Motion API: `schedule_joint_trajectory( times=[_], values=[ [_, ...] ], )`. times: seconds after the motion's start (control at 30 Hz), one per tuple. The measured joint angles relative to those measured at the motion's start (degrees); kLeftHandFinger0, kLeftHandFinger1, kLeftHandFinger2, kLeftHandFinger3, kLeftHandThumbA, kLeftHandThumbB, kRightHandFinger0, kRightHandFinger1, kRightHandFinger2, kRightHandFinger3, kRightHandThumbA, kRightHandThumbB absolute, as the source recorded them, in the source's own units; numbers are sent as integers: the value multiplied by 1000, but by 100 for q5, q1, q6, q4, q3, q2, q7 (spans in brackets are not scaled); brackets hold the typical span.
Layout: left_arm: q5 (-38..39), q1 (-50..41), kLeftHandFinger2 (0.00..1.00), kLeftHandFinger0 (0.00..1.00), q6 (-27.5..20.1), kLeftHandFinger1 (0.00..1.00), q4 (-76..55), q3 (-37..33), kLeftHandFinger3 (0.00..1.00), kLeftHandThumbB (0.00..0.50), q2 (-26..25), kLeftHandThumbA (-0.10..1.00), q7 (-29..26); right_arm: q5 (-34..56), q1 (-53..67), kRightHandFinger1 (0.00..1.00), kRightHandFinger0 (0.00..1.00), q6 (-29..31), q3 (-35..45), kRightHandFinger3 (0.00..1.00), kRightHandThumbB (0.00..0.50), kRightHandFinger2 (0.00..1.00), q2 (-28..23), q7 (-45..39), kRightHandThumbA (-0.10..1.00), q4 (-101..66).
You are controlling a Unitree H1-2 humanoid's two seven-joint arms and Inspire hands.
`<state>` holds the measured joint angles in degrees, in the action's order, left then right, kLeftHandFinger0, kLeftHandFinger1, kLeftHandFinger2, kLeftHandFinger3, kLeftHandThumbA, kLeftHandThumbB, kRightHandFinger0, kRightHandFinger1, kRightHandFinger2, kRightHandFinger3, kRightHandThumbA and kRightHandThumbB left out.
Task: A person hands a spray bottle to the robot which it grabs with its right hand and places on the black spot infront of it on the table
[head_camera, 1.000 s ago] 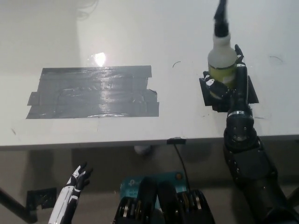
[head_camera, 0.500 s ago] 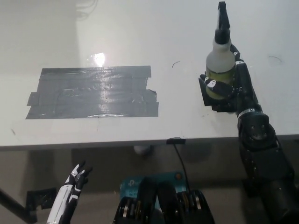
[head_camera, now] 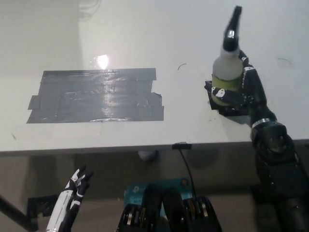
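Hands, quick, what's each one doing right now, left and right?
Left hand: open, holding nothing, resting low below the table edge.
Right hand: shut on the spray bottle, over the black spot.

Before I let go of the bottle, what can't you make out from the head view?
- Black spot: mostly covered by the right hand and spray bottle, so whether the bottle's base is centred, or touching down, is hidden.
- Bottle label: too small and blurred to read.
- Left hand: low at the left, below the table edge; small and dim.
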<state>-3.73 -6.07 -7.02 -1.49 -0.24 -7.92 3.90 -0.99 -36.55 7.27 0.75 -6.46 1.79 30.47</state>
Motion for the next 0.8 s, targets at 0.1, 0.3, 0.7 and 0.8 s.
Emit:
schedule_joint_trajectory(
  times=[0.1,0.3,0.7,0.8],
  values=[
    [16,0,926,1000,0,1000,0,8,1000,328,0,905,5,9,63,1000,1000,-33,16,1000,500,1000,-78,-40,958,-197],
    [55,3,932,1000,-1,1000,0,19,1000,336,0,902,16,47,170,1000,1000,-66,79,1000,500,1000,-235,-109,953,-518],
    [83,2,927,1000,-3,1000,0,59,1000,339,1,889,18,156,656,1000,1000,-207,185,1000,498,1000,-373,-279,882,-1251],
    [87,2,935,1000,-3,1000,1,63,1000,337,1,892,18,247,843,1000,1000,-275,237,1000,500,1000,-418,-349,898,-1502]
  ],
)
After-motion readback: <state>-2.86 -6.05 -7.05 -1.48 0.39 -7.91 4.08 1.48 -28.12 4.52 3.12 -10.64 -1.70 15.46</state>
